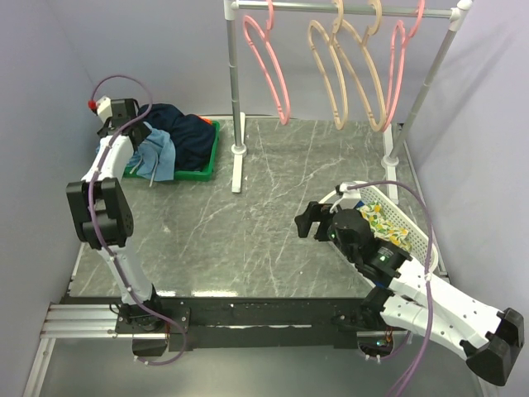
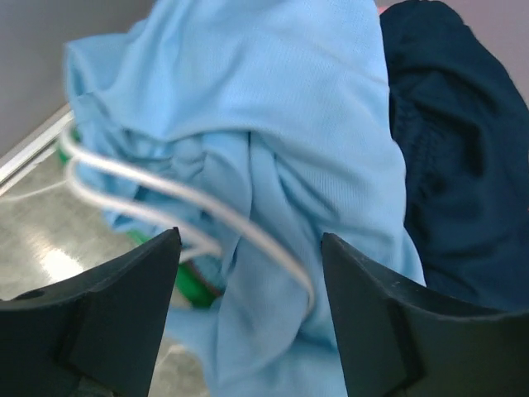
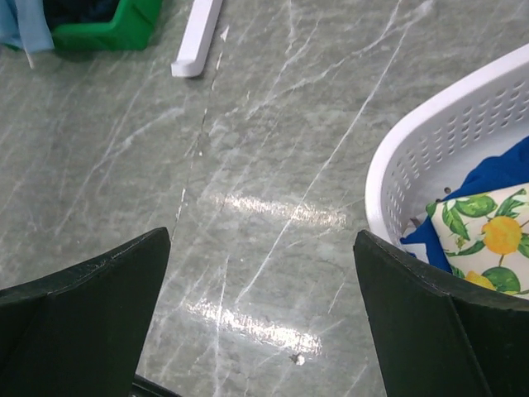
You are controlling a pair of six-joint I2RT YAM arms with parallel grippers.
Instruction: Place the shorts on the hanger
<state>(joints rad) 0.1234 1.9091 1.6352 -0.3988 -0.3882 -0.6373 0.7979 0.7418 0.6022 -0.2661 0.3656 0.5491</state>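
Note:
The light blue shorts (image 1: 159, 155) hang crumpled over the near left edge of a green tray (image 1: 208, 168). They fill the left wrist view (image 2: 273, 124), with the white drawstring (image 2: 165, 186) looped across them. My left gripper (image 1: 139, 132) is open just above the shorts (image 2: 248, 236), its jaws either side of a fold, not closed on it. A pink hanger (image 1: 283, 109) hangs at the left of the rail, a second pink one (image 1: 399, 66) at the right. My right gripper (image 1: 307, 222) is open and empty over the bare table (image 3: 263, 236).
A dark navy garment (image 1: 188, 132) lies in the green tray beside the shorts (image 2: 463, 165). A white basket (image 1: 416, 230) at the right holds a lemon-print cloth (image 3: 488, 231). The rack's post (image 1: 234, 83) and foot (image 3: 197, 37) stand mid-table. Tan hangers (image 1: 329, 74) hang between the pink ones.

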